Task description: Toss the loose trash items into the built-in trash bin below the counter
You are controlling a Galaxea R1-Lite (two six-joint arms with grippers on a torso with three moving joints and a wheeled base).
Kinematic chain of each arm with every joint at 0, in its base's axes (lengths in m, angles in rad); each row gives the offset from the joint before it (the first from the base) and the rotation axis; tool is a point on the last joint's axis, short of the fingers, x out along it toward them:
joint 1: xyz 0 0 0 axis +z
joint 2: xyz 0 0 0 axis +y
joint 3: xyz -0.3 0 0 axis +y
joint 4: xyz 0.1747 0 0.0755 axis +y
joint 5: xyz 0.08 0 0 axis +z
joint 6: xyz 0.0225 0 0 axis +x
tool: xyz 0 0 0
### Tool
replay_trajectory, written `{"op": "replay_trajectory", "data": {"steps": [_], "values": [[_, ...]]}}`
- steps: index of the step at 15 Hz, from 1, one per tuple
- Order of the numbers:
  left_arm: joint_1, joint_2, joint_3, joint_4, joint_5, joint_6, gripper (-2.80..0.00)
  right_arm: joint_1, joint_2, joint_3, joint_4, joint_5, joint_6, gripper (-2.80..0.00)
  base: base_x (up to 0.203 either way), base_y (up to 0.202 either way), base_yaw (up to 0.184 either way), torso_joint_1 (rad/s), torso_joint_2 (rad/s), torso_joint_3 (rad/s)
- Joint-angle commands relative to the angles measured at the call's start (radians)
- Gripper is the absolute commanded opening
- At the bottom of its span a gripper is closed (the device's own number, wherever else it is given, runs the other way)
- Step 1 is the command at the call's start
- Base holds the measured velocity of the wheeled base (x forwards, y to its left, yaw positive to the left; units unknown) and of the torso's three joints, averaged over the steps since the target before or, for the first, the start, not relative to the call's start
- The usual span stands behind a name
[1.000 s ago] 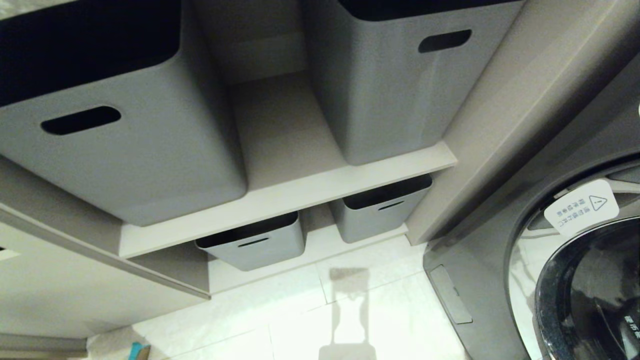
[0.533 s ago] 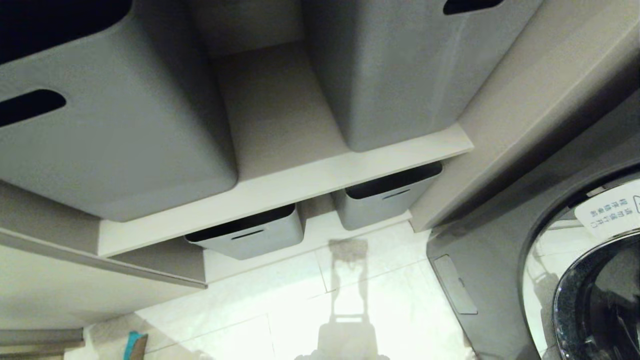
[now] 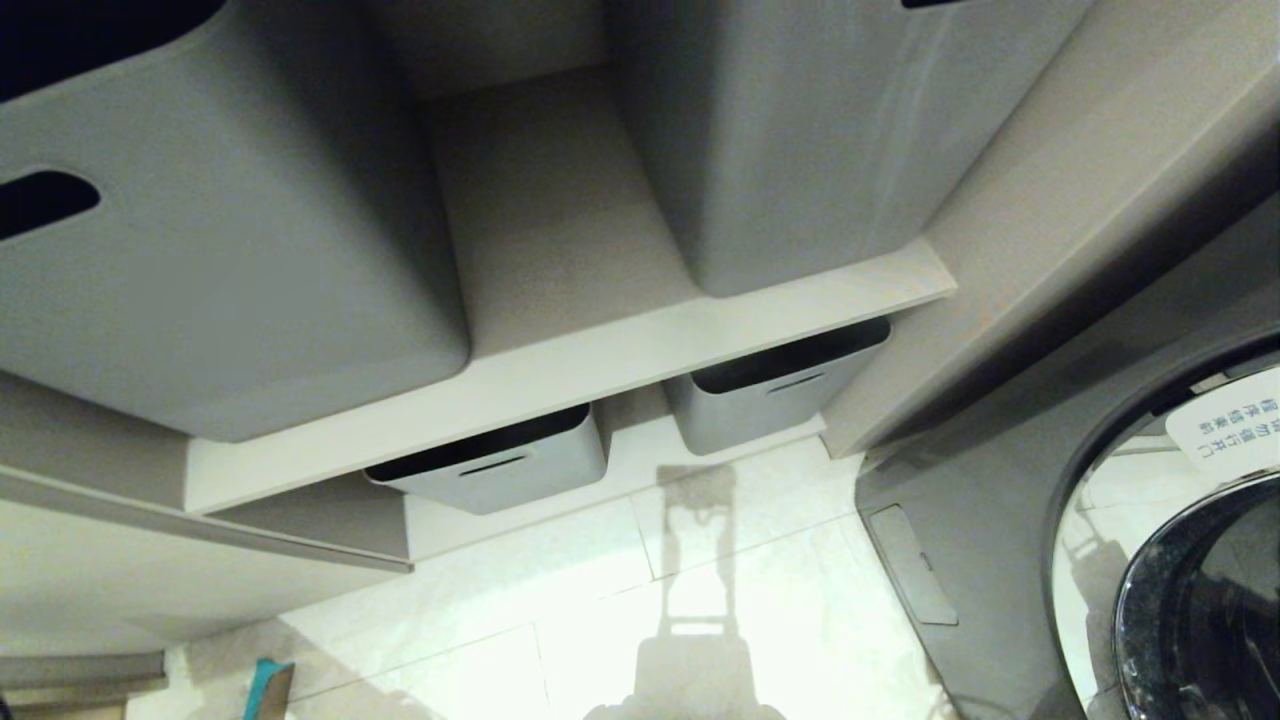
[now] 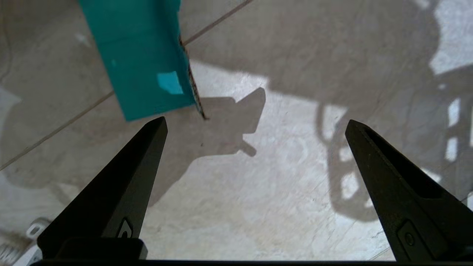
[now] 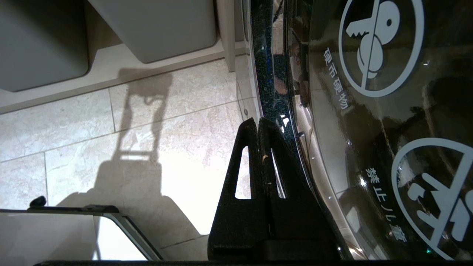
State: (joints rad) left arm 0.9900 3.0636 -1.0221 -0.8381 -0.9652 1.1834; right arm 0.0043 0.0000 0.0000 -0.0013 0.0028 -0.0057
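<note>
The left gripper point(image 4: 255, 125) hangs over the tiled floor point(image 4: 258, 207) with its jaws spread wide and nothing between them. Just beyond the tip of one finger point(image 4: 122, 192) a teal piece of cardboard point(image 4: 142, 55) stands or leans on the floor, its torn corrugated edge facing the gap; whether it is one of the loose trash items I cannot say for sure, but it looks like the thing to fetch. To do this well, the jaws should shift sideways until the teal sheet lies between both fingers, then close across its thin faces and not along the edge, since a flat card will slip or fold if pinched at a corner. From the head view the same teal scrap point(image 3: 262, 688) shows at the bottom left on the floor, near a pale cabinet panel point(image 3: 150, 590). The right gripper point(image 5: 258, 125) is parked with its jaws pressed together, close beside the dark glass door of the washing machine point(image 5: 369, 111). Farther off sit the grey storage boxes point(image 3: 500, 470) on their shelves point(image 3: 600, 370). No bin flap with a sticker shows in any view, so it must be found before the drop.
</note>
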Motion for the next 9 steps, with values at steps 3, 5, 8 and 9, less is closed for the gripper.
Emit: {"op": "replay_trajectory", "data": {"steps": [3,5,8,9], "values": [[-0.021,0.001,-0.048,-0.004,-0.009,-0.003,0.0,0.0,-0.002,0.0,0.0,0.0,0.0,-2.8,0.0,0.0,0.0,0.0,0.0,0.0],[-0.022,0.003,-0.079,0.001,-0.005,-0.012,0.0,0.0,-0.002,0.0,0.0,0.001,0.0,-2.8,0.0,0.0,0.0,0.0,0.0,0.0],[-0.027,0.006,-0.081,0.002,-0.003,-0.038,0.0,0.001,-0.002,0.0,0.0,0.0,0.0,-2.8,0.0,0.0,0.0,0.0,0.0,0.0],[-0.03,0.006,-0.081,0.009,-0.002,-0.039,0.0,0.0,-0.002,0.0,0.0,0.0,0.0,-2.8,0.0,0.0,0.0,0.0,0.0,0.0]]}}
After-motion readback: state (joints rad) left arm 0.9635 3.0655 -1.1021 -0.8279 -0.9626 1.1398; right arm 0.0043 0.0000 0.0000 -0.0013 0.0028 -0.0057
